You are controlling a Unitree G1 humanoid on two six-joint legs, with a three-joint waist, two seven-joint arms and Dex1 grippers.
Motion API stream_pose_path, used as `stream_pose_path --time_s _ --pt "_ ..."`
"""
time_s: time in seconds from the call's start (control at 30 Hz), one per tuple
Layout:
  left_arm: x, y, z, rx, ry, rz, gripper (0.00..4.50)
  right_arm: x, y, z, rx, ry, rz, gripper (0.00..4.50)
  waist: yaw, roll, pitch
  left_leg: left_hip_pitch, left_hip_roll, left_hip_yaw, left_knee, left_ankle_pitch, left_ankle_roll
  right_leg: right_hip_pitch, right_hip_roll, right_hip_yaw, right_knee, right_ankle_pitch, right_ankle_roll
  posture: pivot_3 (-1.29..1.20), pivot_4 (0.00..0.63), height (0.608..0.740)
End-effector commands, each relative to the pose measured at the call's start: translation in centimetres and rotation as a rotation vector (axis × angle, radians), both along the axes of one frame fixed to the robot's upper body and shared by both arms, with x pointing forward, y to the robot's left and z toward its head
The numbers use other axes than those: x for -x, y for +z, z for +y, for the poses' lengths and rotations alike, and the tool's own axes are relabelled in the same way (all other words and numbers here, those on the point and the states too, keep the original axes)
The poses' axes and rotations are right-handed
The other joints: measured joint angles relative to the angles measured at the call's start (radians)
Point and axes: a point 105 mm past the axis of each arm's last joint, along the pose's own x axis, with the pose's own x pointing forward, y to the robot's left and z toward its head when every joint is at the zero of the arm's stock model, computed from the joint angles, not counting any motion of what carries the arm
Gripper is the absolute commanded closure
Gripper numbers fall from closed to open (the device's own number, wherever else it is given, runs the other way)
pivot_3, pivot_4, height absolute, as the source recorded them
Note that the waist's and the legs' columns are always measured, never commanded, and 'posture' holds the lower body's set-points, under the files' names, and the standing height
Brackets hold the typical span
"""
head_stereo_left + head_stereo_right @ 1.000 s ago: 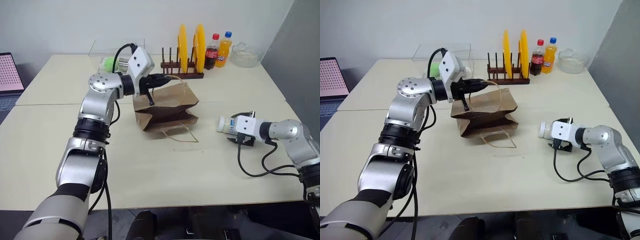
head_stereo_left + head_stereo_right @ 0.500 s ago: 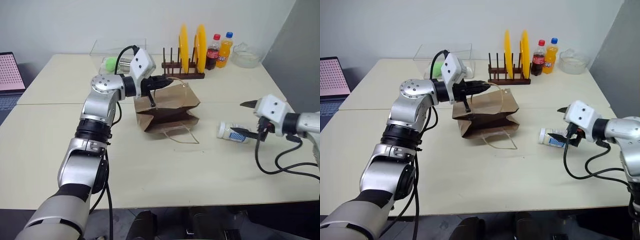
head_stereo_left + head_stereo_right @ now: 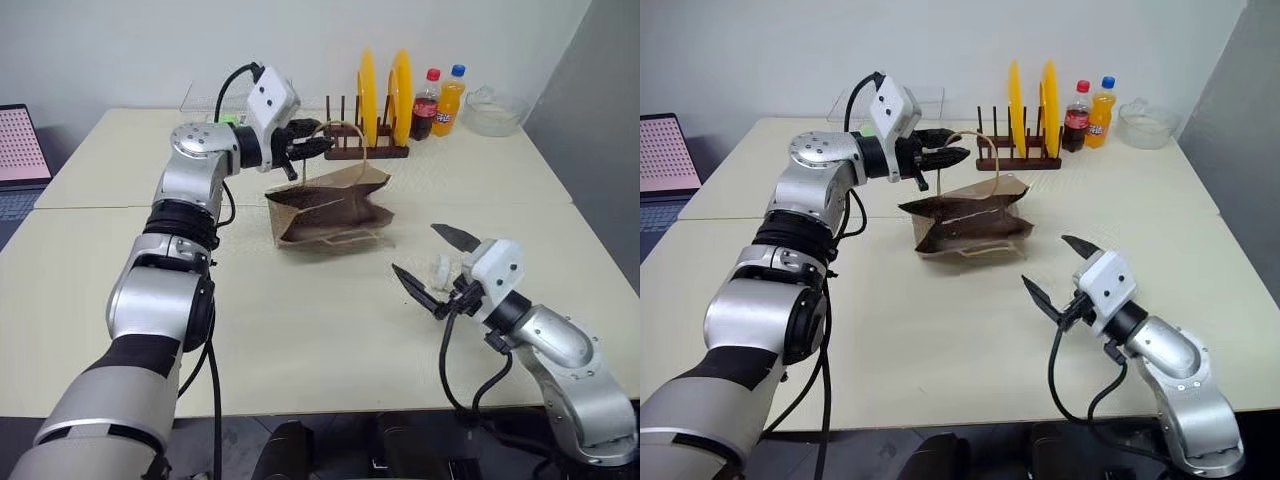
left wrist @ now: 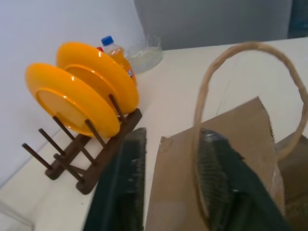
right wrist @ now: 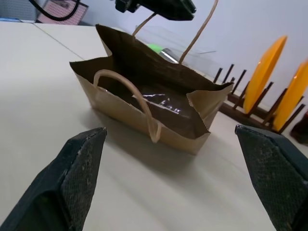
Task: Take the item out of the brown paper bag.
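Nearest, the right pincer [image 3: 413, 248] hovers over the front part of the pale beige table [image 3: 300, 350], its two black fingers spread wide and empty, aimed at the bag. Just beside it a small white plastic bottle [image 3: 441, 270] lies on its side on the table.

Further in, at mid-table, stands the small brown kraft paper bag [image 3: 330, 205], crumpled, its mouth gaping toward the right arm. Something glossy [image 5: 163, 103] lies on the bag's floor; what it is I cannot tell.

Above the bag's far wall the left pincer [image 3: 318, 146] has its fingers somewhat apart, and the far twisted-paper loop handle [image 3: 335, 125] is hooked over one of them.

Behind stands a dark wooden plate rack [image 3: 365, 150] holding two yellow plates.

This looks like the left pincer letting go of the bag's handle. Next, the left pincer must come clear of the far handle and draw back, while the right pincer stays out of the bag.
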Motion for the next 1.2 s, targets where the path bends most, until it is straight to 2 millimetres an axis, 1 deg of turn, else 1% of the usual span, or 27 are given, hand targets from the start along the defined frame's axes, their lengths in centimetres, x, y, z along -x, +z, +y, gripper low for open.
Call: stream_pose_path --time_s 0.03,0.1,0.2,0.3,0.4,0.47,0.57,0.67,0.73,0.77,0.83,0.9,0.93,1.0,1.03,1.1,1.17,1.2 --pt "0.0 2.8 1.3 -0.03 0.042 -0.117 1.62 -0.1 0.9 0.5 -0.009 -0.003 -0.069 0.0 -0.002 0.0 0.0 0.0 0.0 0.0 0.0 0.0 0.0 0.0 0.0 0.0 0.0 0.0 0.0 0.0 0.15 0.74" --pt "-0.1 3.1 2.1 -0.062 0.078 -0.157 0.98 -0.3 0.7 0.7 -0.013 -0.001 -0.072 0.0 -0.002 0.0 0.0 0.0 0.0 0.0 0.0 0.0 0.0 0.0 0.0 0.0 0.0 0.0 0.0 0.0 0.15 0.74" --pt "-0.4 4.3 3.6 -0.042 0.153 -0.212 0.02 -0.6 0.6 0.7 -0.014 0.005 -0.077 0.0 -0.002 0.0 0.0 0.0 0.0 -0.001 0.0 0.0 0.0 0.0 0.0 -0.001 0.0 0.0 0.0 0.0 0.15 0.74" --pt "-0.6 5.2 5.1 -0.026 0.224 -0.254 0.02 -0.9 0.5 0.8 -0.01 0.007 -0.086 0.0 -0.002 0.0 0.0 0.0 0.0 -0.001 0.0 0.0 0.0 0.0 0.0 -0.001 0.0 0.0 0.0 0.0 0.15 0.74" --pt "-0.7 5.6 6.4 -0.012 0.284 -0.29 0.02 -1.3 0.6 1.0 -0.011 0.013 -0.098 0.0 -0.003 0.0 0.0 0.0 0.0 -0.001 0.0 0.0 0.0 0.0 0.0 -0.001 0.0 0.0 0.0 0.0 0.15 0.74" --pt "-0.5 5.6 6.7 -0.003 0.285 -0.296 0.02 -1.5 0.9 1.1 -0.013 0.018 -0.105 0.0 -0.003 0.0 0.0 0.0 0.0 -0.001 0.0 0.0 0.0 0.0 0.0 -0.001 0.0 0.0 0.0 0.0 0.15 0.74" --pt "0.2 5.6 6.6 0.026 0.236 -0.302 0.02 -1.6 1.2 1.1 -0.017 0.019 -0.11 0.0 -0.003 0.0 0.0 0.0 0.0 -0.001 0.0 0.0 0.0 0.0 0.0 -0.001 0.0 0.0 0.0 0.0 0.15 0.74" --pt "1.2 5.6 7.2 0.131 0.228 -0.277 0.02 -1.6 1.0 0.7 -0.055 -0.007 -0.098 0.0 -0.003 0.0 0.0 0.0 0.0 -0.001 0.0 0.0 0.0 0.0 0.0 -0.001 0.0 0.0 0.0 0.0 0.15 0.74" --pt "2.3 4.7 7.4 0.155 0.229 -0.271 0.02 -1.6 0.5 0.2 -0.088 -0.039 -0.079 0.0 -0.004 0.0 0.0 0.0 0.001 -0.001 -0.001 0.0 0.0 0.0 0.0 0.0 0.0 0.001 -0.001 0.0 0.15 0.74" --pt "2.7 3.7 7.7 0.191 0.256 -0.238 0.02 -1.8 0.2 -0.1 -0.121 -0.07 -0.065 0.0 -0.005 0.0 0.0 0.0 0.001 -0.002 -0.001 0.0 0.0 0.0 0.0 0.0 0.001 0.002 -0.004 0.0 0.15 0.74" --pt "3.8 1.8 8.0 0.224 0.301 -0.184 0.02 -1.8 -0.4 -0.5 -0.163 -0.109 -0.05 0.0 -0.006 0.0 0.0 0.001 0.001 -0.002 -0.001 0.0 0.0 0.0 0.0 0.0 0.001 0.002 -0.004 0.0 0.15 0.74" --pt "5.4 -0.6 8.2 0.303 0.374 -0.133 0.02 -1.8 -0.8 -0.7 -0.2 -0.136 -0.036 0.0 -0.006 0.001 0.0 0.001 0.001 -0.002 0.0 0.0 0.0 0.0 0.0 0.0 0.002 0.003 -0.005 0.0 0.15 0.74" --pt "6.4 -2.1 8.2 0.328 0.409 -0.11 0.02 -1.6 -0.7 -0.7 -0.218 -0.143 -0.041 0.0 -0.006 0.001 -0.001 0.001 0.001 -0.002 0.0 0.0 0.0 0.0 -0.001 0.001 0.002 0.003 -0.005 0.0 0.15 0.74" --pt "8.1 -4.3 8.3 0.369 0.477 -0.071 0.02 -1.4 -0.4 -0.7 -0.246 -0.153 -0.05 0.0 -0.004 0.001 -0.001 0.002 0.001 -0.002 0.0 0.0 0.0 0.001 -0.001 0.001 0.002 0.003 -0.005 0.0 0.15 0.74" --pt "8.8 -5.4 8.3 0.37 0.51 -0.055 0.02 -1.3 -0.3 -0.7 -0.254 -0.155 -0.05 0.0 -0.002 0.001 -0.001 0.001 0.001 -0.002 0.0 0.0 0.0 0.0 -0.001 0.001 0.0 0.003 -0.005 0.0 0.15 0.74" --pt "10.4 -8.2 8.6 0.351 0.593 -0.038 0.02 -1.2 -0.5 -0.7 -0.267 -0.165 -0.041 0.0 0.002 0.0 -0.001 0.001 0.001 -0.003 0.0 0.0 0.0 0.001 -0.001 0.0 0.001 0.003 -0.005 0.0 0.15 0.74" --pt "11.4 -9.8 8.6 0.343 0.623 -0.028 0.02 -1.2 -0.6 -0.8 -0.271 -0.171 -0.036 0.0 0.007 0.0 -0.001 0.002 0.001 -0.003 0.0 0.0 0.0 0.001 -0.001 0.0 0.001 0.002 -0.003 0.0 0.15 0.74" --pt "11.6 -10.2 8.6 0.344 0.632 -0.021 0.02 -1.2 -0.6 -0.8 -0.272 -0.172 -0.035 0.0 0.009 0.0 -0.001 0.003 0.001 -0.003 0.0 0.0 0.0 0.002 -0.001 0.0 0.001 0.0 0.0 0.0 0.15 0.74"
